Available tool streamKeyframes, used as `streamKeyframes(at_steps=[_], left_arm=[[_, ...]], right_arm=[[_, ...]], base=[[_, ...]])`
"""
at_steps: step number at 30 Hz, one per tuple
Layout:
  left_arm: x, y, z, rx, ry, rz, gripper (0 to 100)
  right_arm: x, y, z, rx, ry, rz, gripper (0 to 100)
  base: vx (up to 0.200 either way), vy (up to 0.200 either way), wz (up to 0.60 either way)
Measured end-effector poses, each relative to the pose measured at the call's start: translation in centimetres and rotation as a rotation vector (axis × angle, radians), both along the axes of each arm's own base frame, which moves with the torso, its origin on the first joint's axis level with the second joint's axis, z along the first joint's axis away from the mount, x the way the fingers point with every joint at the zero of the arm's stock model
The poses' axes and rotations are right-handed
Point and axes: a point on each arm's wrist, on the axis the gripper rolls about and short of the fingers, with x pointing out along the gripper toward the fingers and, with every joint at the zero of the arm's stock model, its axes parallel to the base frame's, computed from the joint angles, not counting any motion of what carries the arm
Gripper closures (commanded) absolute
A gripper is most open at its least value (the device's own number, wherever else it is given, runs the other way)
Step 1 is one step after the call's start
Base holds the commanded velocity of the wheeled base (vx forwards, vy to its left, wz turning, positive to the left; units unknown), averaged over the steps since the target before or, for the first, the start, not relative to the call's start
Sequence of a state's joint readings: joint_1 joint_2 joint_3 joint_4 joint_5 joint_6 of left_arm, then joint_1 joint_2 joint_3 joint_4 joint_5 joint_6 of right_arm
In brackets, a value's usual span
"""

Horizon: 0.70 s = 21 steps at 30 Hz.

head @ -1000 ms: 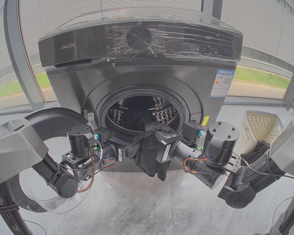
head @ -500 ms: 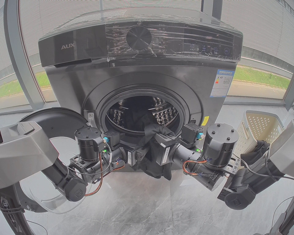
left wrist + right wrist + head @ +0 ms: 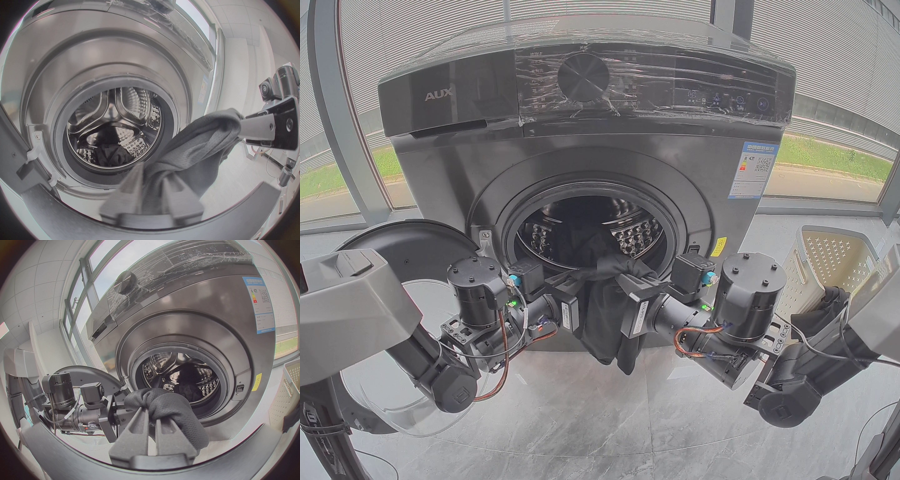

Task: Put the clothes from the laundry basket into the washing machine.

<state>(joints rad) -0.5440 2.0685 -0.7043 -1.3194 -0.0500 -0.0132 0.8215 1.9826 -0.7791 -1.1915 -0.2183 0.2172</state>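
Jointly, left end effector (image 3: 153,176) and right end effector (image 3: 151,417) clench dark garment (image 3: 606,315) above grey tiled floor (image 3: 600,415).

I'm looking at a laundry corner: a front-loading washer (image 3: 581,156) stands on grey stone tiles (image 3: 581,412) against tall windows (image 3: 831,162), with a basket (image 3: 831,256) beside it.

Dark garment (image 3: 606,312) at mouth of open washing machine (image 3: 581,156); cream laundry basket (image 3: 837,256) on the right, possibly tilted.
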Motion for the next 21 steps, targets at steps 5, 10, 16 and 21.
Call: streamKeyframes(at_steps=[5, 10, 16, 21], left_arm=[[-0.1, 0.0, 0.7, -0.02, -0.035, -0.001, 100], [-0.5, 0.2, 2.0, -0.044, -0.074, 0.001, 100], [-1.2, 0.5, 3.8, -0.07, -0.114, 0.006, 100], [-1.8, 0.2, 4.6, -0.083, -0.133, -0.007, 100]], right_arm=[[0.0, -0.1, -0.2, -0.004, 0.005, -0.002, 100], [-0.3, -0.6, -0.9, -0.028, 0.027, 0.006, 100], [-0.7, -1.2, -1.6, -0.052, 0.051, 0.013, 0], [-0.5, -2.0, -2.4, -0.091, 0.073, -0.005, 0]], base=[[0.0, 0.0, 0.0], [0.0, 0.0, 0.0], [0.0, 0.0, 0.0], [0.0, 0.0, 0.0]])
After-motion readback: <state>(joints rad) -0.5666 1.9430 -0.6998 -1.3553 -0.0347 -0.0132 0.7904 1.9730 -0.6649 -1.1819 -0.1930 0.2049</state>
